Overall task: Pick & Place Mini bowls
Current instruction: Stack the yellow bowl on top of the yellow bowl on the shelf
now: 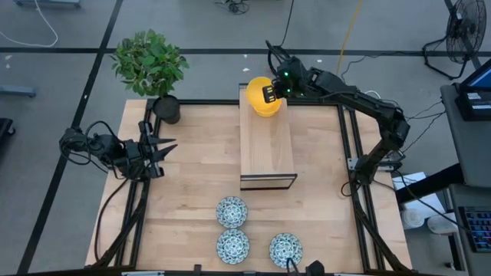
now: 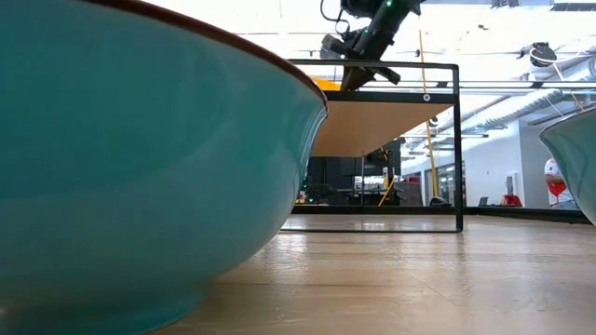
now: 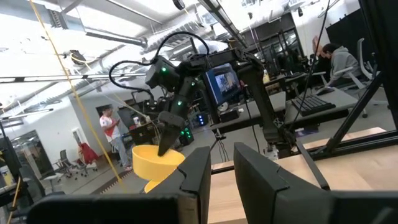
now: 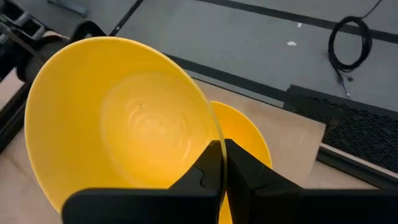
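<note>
My right gripper [image 4: 222, 155] is shut on a plain yellow mini bowl [image 4: 118, 118] over the far end of a raised wooden shelf [image 1: 267, 149]. A second yellow bowl [image 4: 249, 134] sits on the shelf just beneath it. Three white-and-blue floral mini bowls [image 1: 231, 211] [image 1: 232, 245] [image 1: 285, 249] rest on their bases near the table's front edge. My left gripper [image 1: 167, 149] waits at the table's left side, open, with nothing between its fingers [image 3: 199, 177]. My right gripper pinches the yellow bowl's rim [image 4: 216, 138], one finger inside the bowl and one outside. The fingers slant down from the far right. The bowl is tilted, its opening turned toward the wrist camera, above the second yellow bowl; whether the two touch I cannot tell.
A potted plant in a dark pot [image 1: 166, 109] stands at the table's far left corner. The shelf's black metal frame [image 2: 456, 149] rises mid-table. Bare wood lies between the shelf and the floral bowls, two of which loom close in the low view [image 2: 140, 167] [image 2: 573, 158].
</note>
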Robot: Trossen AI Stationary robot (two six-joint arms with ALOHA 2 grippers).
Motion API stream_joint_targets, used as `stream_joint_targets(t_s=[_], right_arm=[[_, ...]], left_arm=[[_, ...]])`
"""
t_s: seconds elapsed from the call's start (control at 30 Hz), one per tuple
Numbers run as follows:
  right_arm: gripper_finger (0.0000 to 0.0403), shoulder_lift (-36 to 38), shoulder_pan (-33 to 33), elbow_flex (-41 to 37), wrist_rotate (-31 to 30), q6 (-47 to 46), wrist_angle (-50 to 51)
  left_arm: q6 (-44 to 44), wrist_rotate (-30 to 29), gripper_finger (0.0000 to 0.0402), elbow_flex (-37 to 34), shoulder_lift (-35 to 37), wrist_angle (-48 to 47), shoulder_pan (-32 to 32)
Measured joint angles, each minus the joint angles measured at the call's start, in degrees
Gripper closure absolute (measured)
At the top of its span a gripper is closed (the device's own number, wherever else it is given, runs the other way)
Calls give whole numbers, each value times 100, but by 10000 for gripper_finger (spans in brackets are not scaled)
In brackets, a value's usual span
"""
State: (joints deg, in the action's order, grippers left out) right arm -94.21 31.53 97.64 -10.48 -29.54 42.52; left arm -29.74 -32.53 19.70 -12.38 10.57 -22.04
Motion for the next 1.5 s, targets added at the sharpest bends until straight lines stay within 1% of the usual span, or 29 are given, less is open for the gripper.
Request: stream_joint_targets(t_s=[0.2, 0.53, 0.67, 0.87, 0.97, 1.27, 1.5], right_arm=[[403, 9, 114, -52, -16, 7, 67], [403, 11, 114, -52, -24, 215, 108], [403, 11, 114, -52, -173, 208, 107], [402, 11, 114, -52, -161, 216, 153], [390, 11, 113, -52, -167, 215, 196], [329, 11, 111, -50, -156, 175, 199], [303, 11, 111, -50, -164, 229, 156]], left_arm=[[0, 0, 325, 0, 1, -2, 0], [21, 0, 325, 0, 1, -4, 2], [26, -2, 325, 0, 2, -8, 0], [26, -2, 325, 0, 0, -11, 1], [24, -2, 325, 0, 1, -11, 2], [23, -2, 325, 0, -1, -11, 1], [20, -4, 325, 0, 2, -13, -1]])
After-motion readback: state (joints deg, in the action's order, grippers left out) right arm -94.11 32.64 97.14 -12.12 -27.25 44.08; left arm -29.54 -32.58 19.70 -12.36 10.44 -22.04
